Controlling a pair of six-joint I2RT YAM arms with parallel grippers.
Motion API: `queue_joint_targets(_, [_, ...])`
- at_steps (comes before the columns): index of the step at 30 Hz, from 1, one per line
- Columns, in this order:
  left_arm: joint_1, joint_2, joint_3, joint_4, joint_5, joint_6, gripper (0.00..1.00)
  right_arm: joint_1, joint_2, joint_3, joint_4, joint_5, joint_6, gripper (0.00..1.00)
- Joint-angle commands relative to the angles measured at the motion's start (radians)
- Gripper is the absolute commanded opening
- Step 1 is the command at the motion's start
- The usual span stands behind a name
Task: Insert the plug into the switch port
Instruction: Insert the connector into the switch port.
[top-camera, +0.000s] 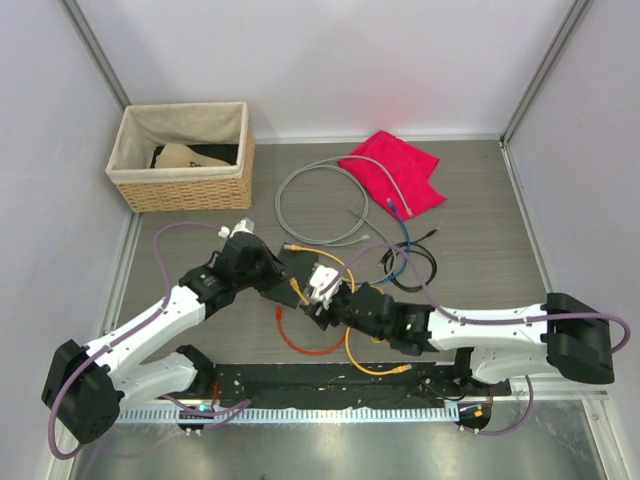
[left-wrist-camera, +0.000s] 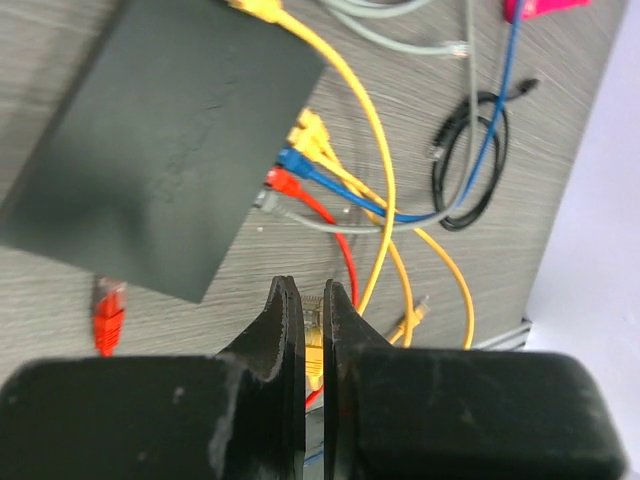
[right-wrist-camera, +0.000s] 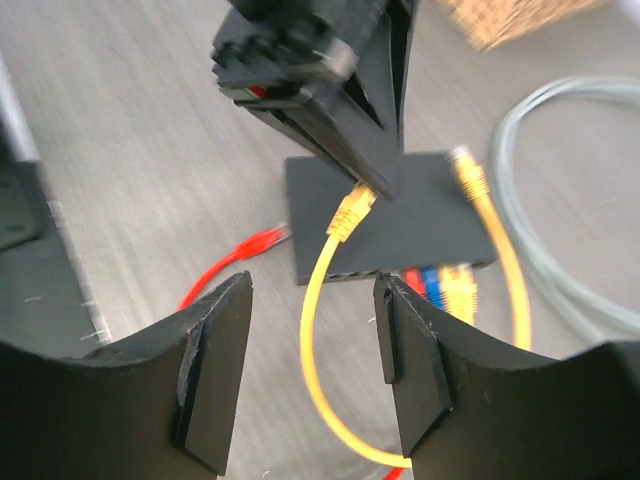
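The switch is a flat dark grey box lying on the table, also seen in the top view and the right wrist view. Yellow, blue, red and grey plugs sit in the sockets along one edge. My left gripper is shut on a yellow plug and holds it well above the switch. In the right wrist view that plug hangs from the left gripper with its yellow cable looping down. My right gripper is open and empty, with that cable between its fingers.
A wicker basket stands at the back left. A red cloth and a grey cable coil lie behind the switch, and a black cable to its right. A loose red plug lies near the switch.
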Motion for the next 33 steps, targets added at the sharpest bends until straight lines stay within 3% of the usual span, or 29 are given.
queue_joint_targets(1, [-0.008, -0.022, 0.053, -0.068, -0.058, -0.033, 0.00, 0.132, 0.075, 0.032, 0.171, 0.432, -0.273, 0.60])
queue_joint_targets(5, [-0.013, -0.026, 0.059, -0.079, -0.064, -0.040, 0.00, 0.205, 0.250, 0.071, 0.331, 0.592, -0.393, 0.60])
queue_joint_targets(19, [-0.020, -0.031, 0.062, -0.083, -0.061, -0.054, 0.00, 0.221, 0.546, 0.249, 0.432, 0.734, -0.493, 0.59])
queue_joint_targets(23, [-0.024, -0.031, 0.063, -0.082, -0.058, -0.054, 0.00, 0.221, 0.580, 0.261, 0.429, 0.750, -0.500, 0.43])
queue_joint_targets(28, [-0.024, -0.046, 0.067, -0.089, -0.067, -0.051, 0.03, 0.221, 0.573, 0.249, 0.378, 0.755, -0.465, 0.01])
queue_joint_targets(33, [-0.024, -0.058, 0.089, -0.115, -0.107, -0.020, 0.24, 0.189, 0.479, 0.207, 0.271, 0.660, -0.327, 0.01])
